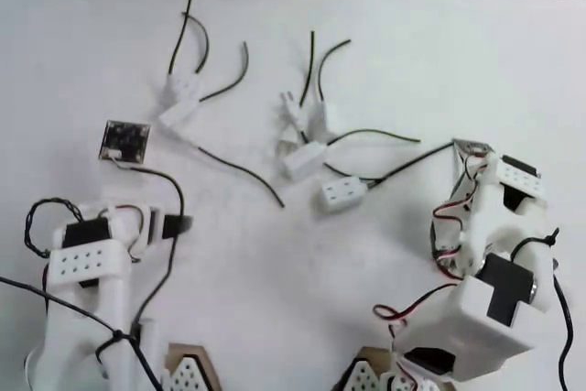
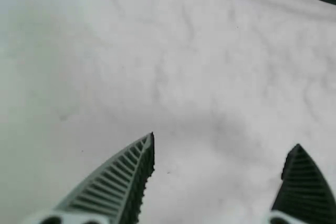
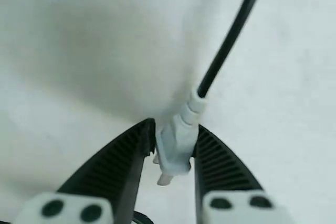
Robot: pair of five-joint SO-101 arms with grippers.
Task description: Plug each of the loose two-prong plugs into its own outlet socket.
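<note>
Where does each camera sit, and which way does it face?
High view: fixed overhead, looking down on white table; both arms show.
Left wrist view: on left arm, facing table; open left gripper shows.
Right wrist view: on right arm, facing table; right gripper grips white two-prong plug.
Shared with high view: plug's black cord.

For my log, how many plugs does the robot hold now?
1. The right gripper has its jaws shut on a white plug, at the table's right side. The left gripper is open, holding nothing.
</note>
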